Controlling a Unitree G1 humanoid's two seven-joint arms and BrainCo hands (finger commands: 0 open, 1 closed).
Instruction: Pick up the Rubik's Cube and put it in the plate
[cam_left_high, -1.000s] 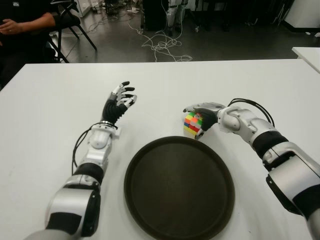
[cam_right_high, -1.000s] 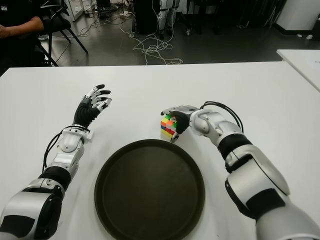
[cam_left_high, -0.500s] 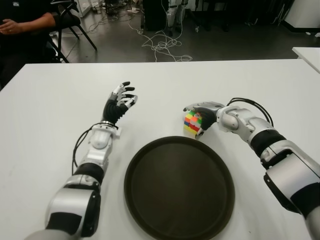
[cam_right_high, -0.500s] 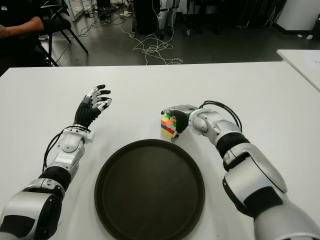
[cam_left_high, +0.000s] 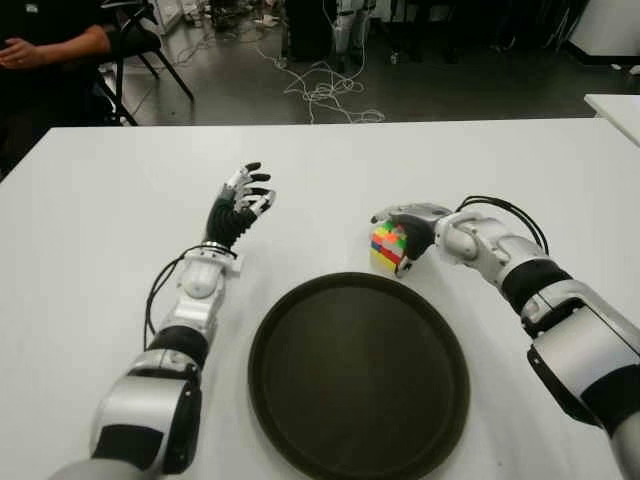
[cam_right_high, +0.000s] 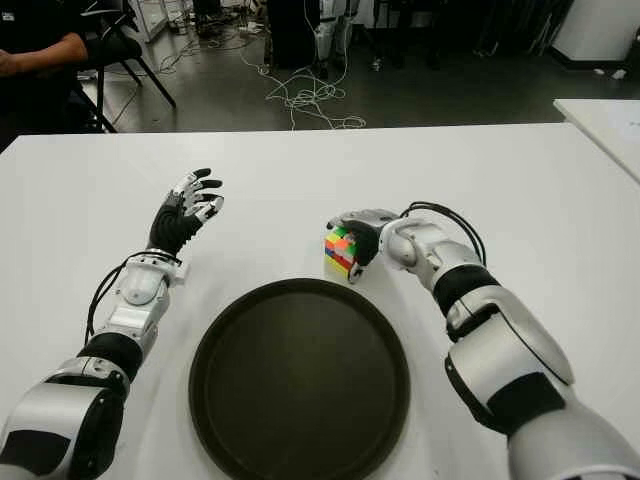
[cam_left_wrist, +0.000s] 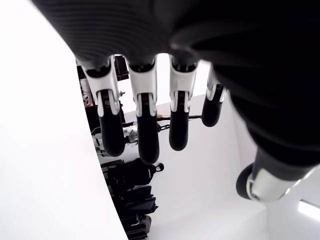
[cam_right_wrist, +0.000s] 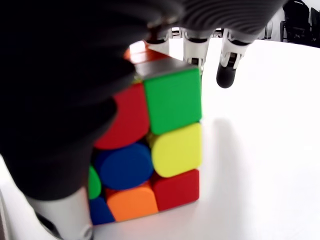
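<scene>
Right hand (cam_left_high: 412, 232) grips the Rubik's Cube (cam_left_high: 388, 246) just beyond the plate (cam_left_high: 300, 410) — left hand (cam_left_high: 238, 207) idle, fingers released.

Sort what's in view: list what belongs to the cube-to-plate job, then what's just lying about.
Belongs to the job:
- Rubik's Cube, on the table beyond the plate's far rim
- plate
- right hand, closed on the cube

Just about:
- left hand, fingers open, left of the plate
- floor cables
- seated person

The right hand (cam_left_high: 412, 232), clasped around the Rubik's Cube (cam_left_high: 387, 246), has carried it slightly rightward and a little away from the plate's (cam_left_high: 300, 300) rim.
</scene>
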